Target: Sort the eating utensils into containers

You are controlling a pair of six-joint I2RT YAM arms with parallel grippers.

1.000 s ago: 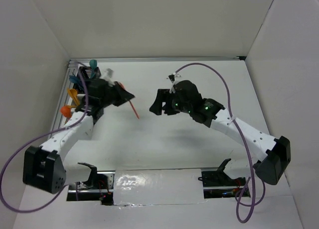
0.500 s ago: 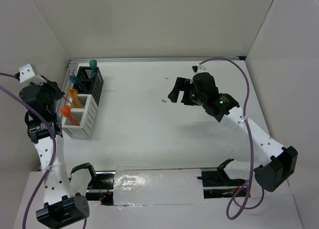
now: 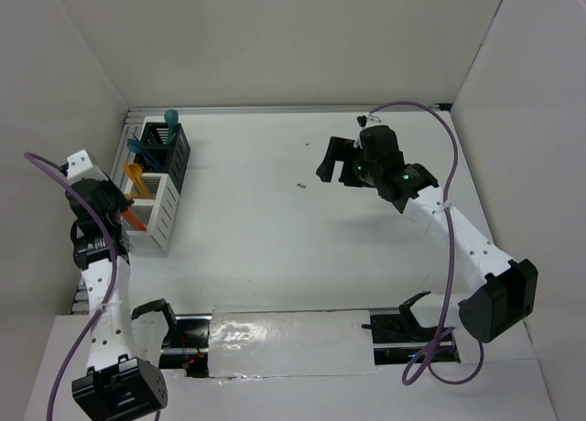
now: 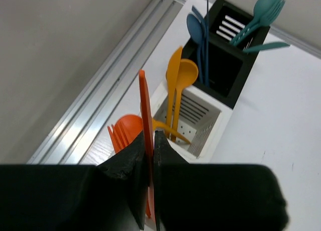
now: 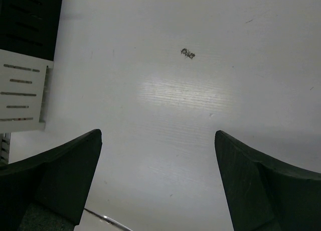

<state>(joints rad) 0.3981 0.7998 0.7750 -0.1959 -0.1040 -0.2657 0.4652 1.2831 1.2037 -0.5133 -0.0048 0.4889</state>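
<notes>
"Two arms are visible. Which one is carrying something?"

"Only the left. The left claw (image 4: 149,140) is clamped on a slim orange utensil (image 4: 144,100), seen edge-on, so I cannot tell whether it is a knife or a handle. The right claw (image 5: 156,138) has its fingers wide apart and nothing between them. It hangs over bare bench (image 5: 175,90) toward the far right, well apart from the bins."

"Where are the bins?"

"They are in a row along the left edge of the bench, near the far left corner. The white bin (image 4: 213,128) holds orange spoons (image 4: 185,75). The black bin (image 4: 241,80) beyond it holds teal pieces (image 4: 261,10) and dark blue pieces (image 4: 194,27)."

"How does the held piece lie relative to them?"

"Its long axis points away from the claw, across the row. The white bin's opening is back from and to the right of its tip. I judge that the drop depends on getting the tip over that opening, and the left arm is much the nearer one."
</notes>
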